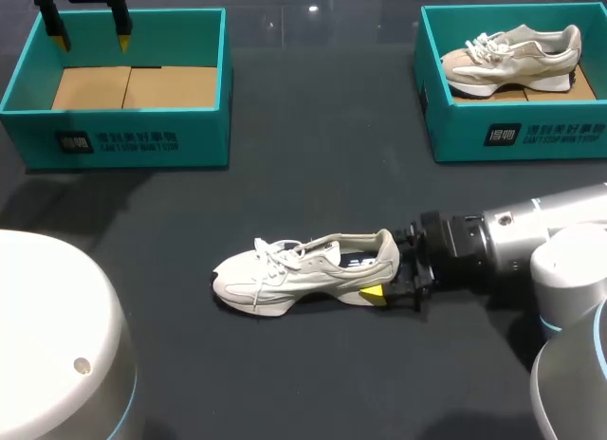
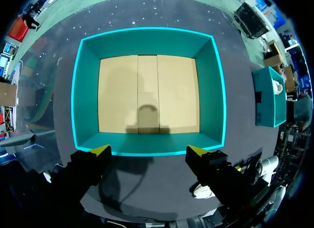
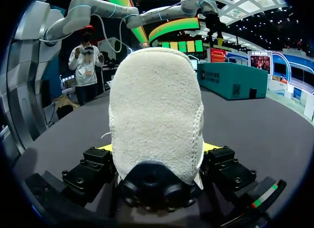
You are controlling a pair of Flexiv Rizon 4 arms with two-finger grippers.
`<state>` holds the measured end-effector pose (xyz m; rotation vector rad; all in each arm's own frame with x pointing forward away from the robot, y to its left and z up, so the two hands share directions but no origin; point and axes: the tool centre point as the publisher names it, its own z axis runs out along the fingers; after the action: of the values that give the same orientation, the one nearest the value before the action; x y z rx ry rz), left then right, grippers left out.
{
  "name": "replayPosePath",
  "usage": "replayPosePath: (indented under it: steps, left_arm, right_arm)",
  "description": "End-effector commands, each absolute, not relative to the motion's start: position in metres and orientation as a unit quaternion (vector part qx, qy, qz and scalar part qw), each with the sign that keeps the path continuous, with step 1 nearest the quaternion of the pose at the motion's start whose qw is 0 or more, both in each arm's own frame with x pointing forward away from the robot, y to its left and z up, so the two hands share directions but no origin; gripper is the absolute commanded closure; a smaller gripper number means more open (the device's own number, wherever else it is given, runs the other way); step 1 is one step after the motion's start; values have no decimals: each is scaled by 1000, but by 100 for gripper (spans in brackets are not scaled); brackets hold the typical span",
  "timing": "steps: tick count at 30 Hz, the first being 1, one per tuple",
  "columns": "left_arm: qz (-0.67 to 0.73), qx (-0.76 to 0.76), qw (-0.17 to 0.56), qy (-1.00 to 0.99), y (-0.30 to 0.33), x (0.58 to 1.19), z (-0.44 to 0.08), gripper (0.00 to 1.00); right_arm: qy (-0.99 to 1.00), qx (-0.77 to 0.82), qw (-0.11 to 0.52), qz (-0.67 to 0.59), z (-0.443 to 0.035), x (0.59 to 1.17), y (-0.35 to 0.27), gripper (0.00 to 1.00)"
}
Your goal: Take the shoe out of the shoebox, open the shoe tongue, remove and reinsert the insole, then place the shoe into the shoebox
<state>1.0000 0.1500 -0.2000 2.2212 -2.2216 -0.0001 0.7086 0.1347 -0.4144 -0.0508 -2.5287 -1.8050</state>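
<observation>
Shoe: out, table's near middle; right gripper clamped on heel; left gripper spread above empty box; next, likely: left descends, opens tongue.

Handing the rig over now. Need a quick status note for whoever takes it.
Left gripper: open, over the empty left box.
Right gripper: shut on the heel of the shoe, upright on the table between the boxes.
Another shoe lies in the right box.
Done: shoe out of box. Left, by the look of it: tongue, insole, reboxing.
</observation>
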Motion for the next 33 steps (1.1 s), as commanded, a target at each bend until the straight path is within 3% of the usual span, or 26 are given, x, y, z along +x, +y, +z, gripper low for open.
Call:
replayPosePath:
  steps: [1,5,24,33]
  left_arm:
    - [0,707,0,-707,150,1000,-200,0]
    - [2,710,1,-705,146,997,-196,0]
    - [5,664,-9,-748,71,865,-188,0]
    - [2,658,8,-753,51,842,-178,0]
  right_arm:
    - [-814,-17,16,-580,-418,710,141,100]
    - [-814,-17,16,-580,-418,710,141,100]
    - [-814,-17,16,-580,-418,710,141,100]
    - [-814,-17,16,-580,-418,710,141,100]
